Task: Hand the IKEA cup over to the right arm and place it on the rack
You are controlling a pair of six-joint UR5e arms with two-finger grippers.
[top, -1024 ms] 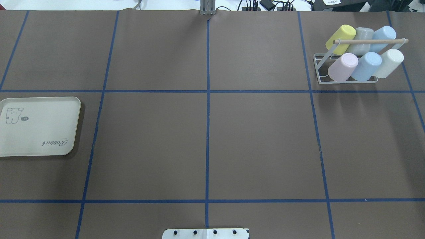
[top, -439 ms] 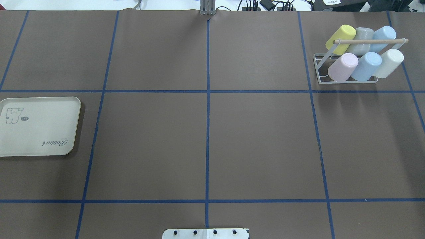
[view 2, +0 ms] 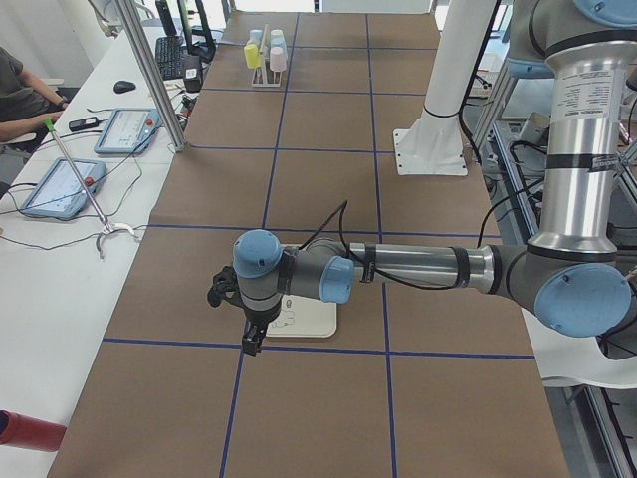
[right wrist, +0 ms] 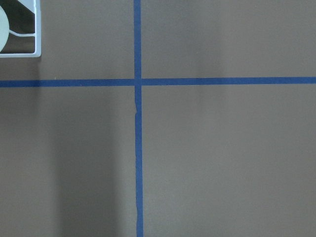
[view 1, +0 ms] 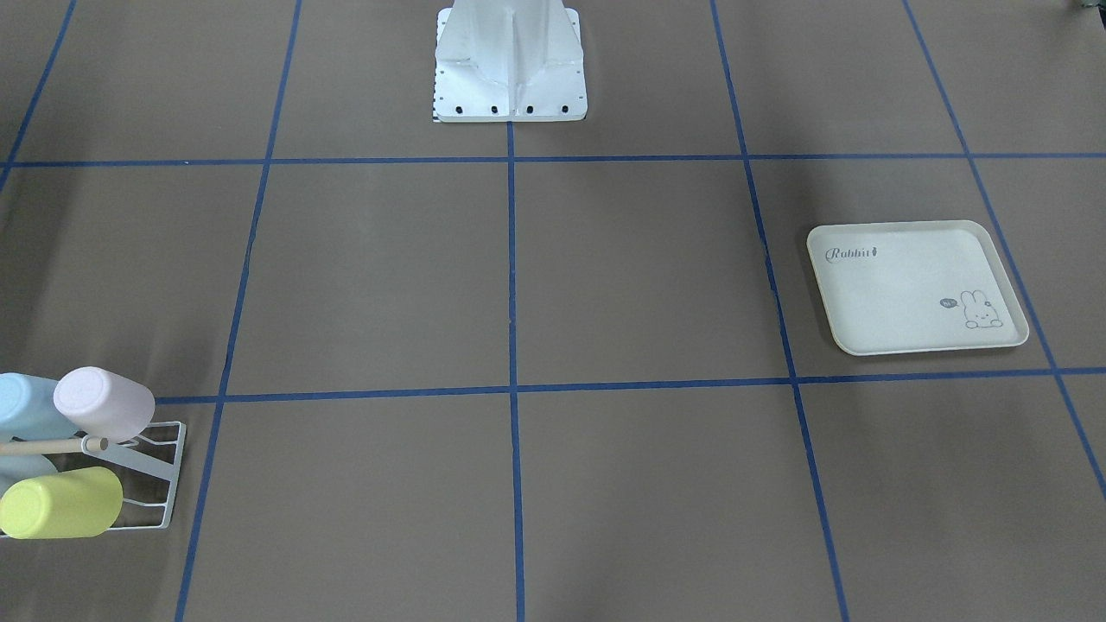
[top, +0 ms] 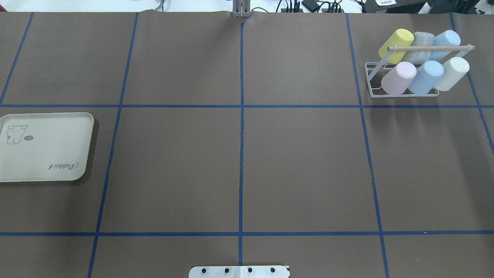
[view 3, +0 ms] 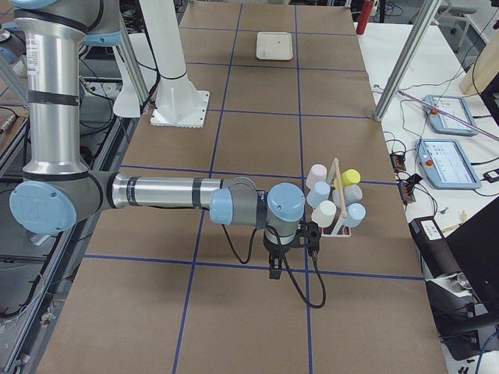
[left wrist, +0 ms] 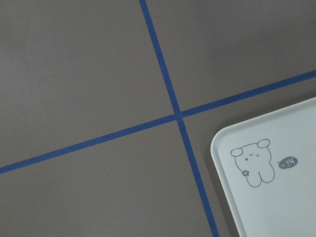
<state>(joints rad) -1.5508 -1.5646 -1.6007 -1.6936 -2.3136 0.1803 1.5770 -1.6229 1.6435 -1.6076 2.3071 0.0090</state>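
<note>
Six pastel cups (top: 399,78) sit slanted on the white wire rack (top: 430,48), at the far corner of the table (top: 301,162) on the robot's right. Right gripper (view 3: 274,263) hangs near the rack; left gripper (view 2: 249,337) hangs over a corner of the cream tray (top: 46,154). Whether either claw is open or closed cannot be told.

table cover (top: 301,166): matt brown, paper-like sheet, faint creases. grid lines (top: 241,154): blue tape, slight sheen. rack (top: 367,77): white coated wire; its rod (top: 430,48) is bare light wood. cups (top: 398,78): smooth pastel plastic, matt. tray (top: 46,146): cream plastic, smooth, satin. base mount (view 1: 510,60): white painted metal. left arm (view 2: 418,267): silver metal tube, blue plastic joint caps (view 2: 257,254).
</note>
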